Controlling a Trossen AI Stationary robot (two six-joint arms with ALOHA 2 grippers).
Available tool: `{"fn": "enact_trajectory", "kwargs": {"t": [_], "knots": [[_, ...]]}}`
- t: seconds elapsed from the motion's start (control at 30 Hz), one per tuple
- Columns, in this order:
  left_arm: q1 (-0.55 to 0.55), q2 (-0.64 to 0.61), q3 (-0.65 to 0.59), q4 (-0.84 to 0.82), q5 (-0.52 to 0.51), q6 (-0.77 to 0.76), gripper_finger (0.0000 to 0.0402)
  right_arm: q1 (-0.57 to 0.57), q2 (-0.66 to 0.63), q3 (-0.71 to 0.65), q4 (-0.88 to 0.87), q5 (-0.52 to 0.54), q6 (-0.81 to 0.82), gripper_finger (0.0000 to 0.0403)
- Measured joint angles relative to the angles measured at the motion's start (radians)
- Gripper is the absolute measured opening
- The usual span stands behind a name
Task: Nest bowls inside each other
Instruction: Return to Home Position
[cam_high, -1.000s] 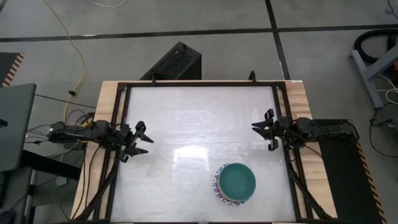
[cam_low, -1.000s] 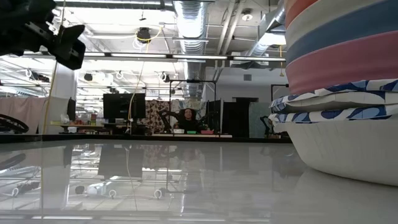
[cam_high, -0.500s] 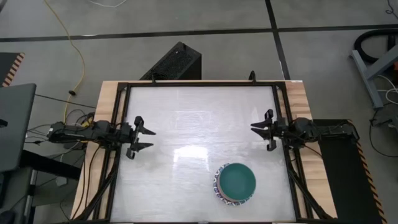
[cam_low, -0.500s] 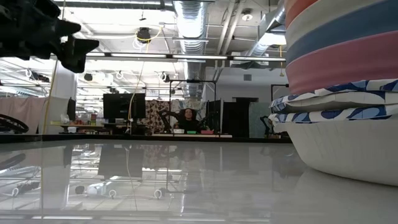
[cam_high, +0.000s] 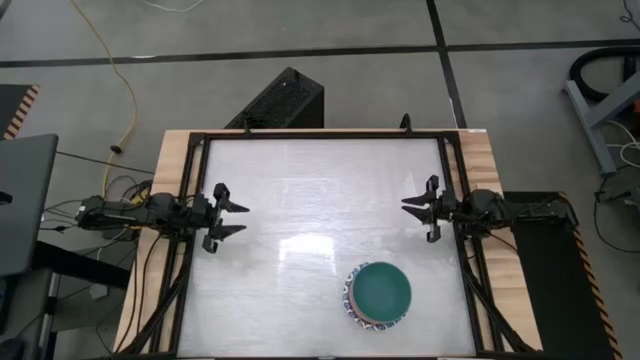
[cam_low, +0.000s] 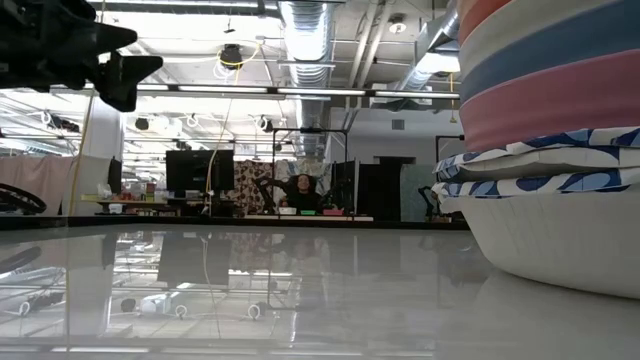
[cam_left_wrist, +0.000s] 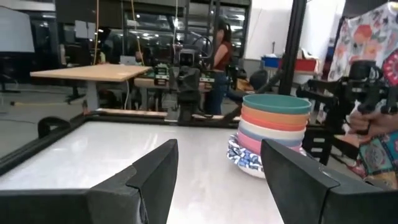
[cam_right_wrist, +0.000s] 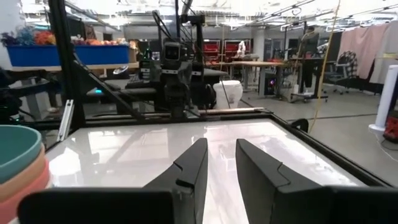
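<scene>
We look down on a white tabletop (cam_high: 300, 170). One stack of bowls (cam_left_wrist: 272, 138) stands toward its right side, nearer the right arm, with a teal-green bowl (cam_high: 381, 287) on top. Orange, cream, blue, pink and blue-patterned white bowls sit nested beneath. The left pincer (cam_high: 243, 220) hovers at the left edge, its fingers wide apart and empty. The right pincer (cam_high: 404, 205) hovers at the right edge, empty, with a narrow gap between its fingers. We judge the nesting finished and the arms parking; what remains is only settling clear of the stack.

Overhead view down on table (cam_high: 300, 190), low view close beside bowl stack (cam_low: 550, 150), wrist views share it
</scene>
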Motion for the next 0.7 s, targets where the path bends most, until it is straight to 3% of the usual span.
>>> {"fn": "enact_trajectory", "kwargs": {"t": [0.43,0.7], "knots": [[0.0,0.0,0.0,-0.167,-0.005,-0.023,0.022,-0.005,0.001,0.0,-0.023,0.003,-0.008,0.0105],[-0.001,0.007,0.0,-0.171,0.01,-0.031,0.022,-0.005,0.002,0.0,-0.026,0.003,-0.008,0.0105]]}}
